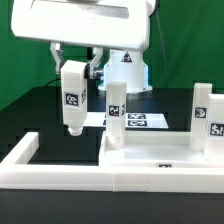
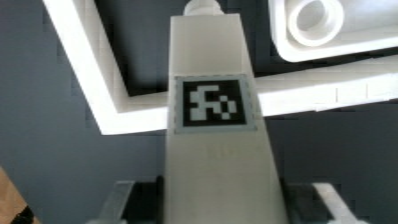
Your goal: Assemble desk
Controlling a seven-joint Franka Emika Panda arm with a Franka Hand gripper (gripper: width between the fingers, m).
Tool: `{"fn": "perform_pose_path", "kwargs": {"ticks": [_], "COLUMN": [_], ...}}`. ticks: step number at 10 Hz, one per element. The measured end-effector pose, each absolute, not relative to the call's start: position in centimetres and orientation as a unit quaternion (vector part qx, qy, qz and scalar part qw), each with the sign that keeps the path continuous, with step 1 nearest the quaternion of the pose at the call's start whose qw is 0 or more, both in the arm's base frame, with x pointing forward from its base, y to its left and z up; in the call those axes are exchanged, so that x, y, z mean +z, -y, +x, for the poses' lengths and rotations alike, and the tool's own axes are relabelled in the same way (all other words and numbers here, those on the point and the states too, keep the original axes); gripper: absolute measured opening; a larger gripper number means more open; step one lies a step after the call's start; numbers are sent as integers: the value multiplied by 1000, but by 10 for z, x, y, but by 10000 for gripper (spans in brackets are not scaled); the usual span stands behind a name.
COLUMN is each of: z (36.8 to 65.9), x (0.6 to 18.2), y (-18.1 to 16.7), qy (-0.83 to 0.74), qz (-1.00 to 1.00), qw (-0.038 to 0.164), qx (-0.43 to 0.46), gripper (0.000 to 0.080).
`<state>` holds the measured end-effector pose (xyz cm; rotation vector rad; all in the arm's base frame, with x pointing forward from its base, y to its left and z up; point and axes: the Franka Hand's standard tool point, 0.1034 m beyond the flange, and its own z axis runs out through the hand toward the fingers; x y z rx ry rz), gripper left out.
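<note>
Nearest the exterior camera runs the white rim (image 1: 60, 165) framing the black table. Beyond it lies the tabletop (image 1: 160, 155), pushed into the rim's near right corner. Three legs already stand upright on it: one (image 1: 116, 115) at its left end and two near its right edge.

We hold a fourth leg (image 1: 73, 98) in the gripper (image 1: 74, 72), upright and clear of the table, to the left of the tabletop. The jaws stand at a narrow setting, closed on the upper part of this leg. In the wrist view the leg (image 2: 221, 130) fills the centre, with one finger (image 2: 134, 198) on either flank.

We judge the leg to be light, stiff and hollow moulded plastic, with smooth, probably slippery faces. We recommend gripping across two flat opposing sides, as done here, so that it does not twist. Its lower tip looks rounded, possibly a threaded stub; the view is too coarse to confirm. The marker board (image 1: 140, 121) lies behind the tabletop.
</note>
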<state>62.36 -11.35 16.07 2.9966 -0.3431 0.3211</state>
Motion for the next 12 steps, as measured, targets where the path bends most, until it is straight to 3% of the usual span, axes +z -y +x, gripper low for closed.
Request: {"fn": "perform_pose_path", "kwargs": {"ticks": [2, 4, 7, 9, 12], "z": [634, 640, 641, 629, 624], "x": [167, 169, 168, 170, 171], "y": [68, 43, 44, 41, 48], "qy": [113, 107, 106, 94, 43], "qz": [985, 984, 980, 977, 978], "qw": [45, 41, 42, 30, 44], "qx": [125, 137, 161, 187, 201], "gripper": [288, 288, 288, 288, 288]}}
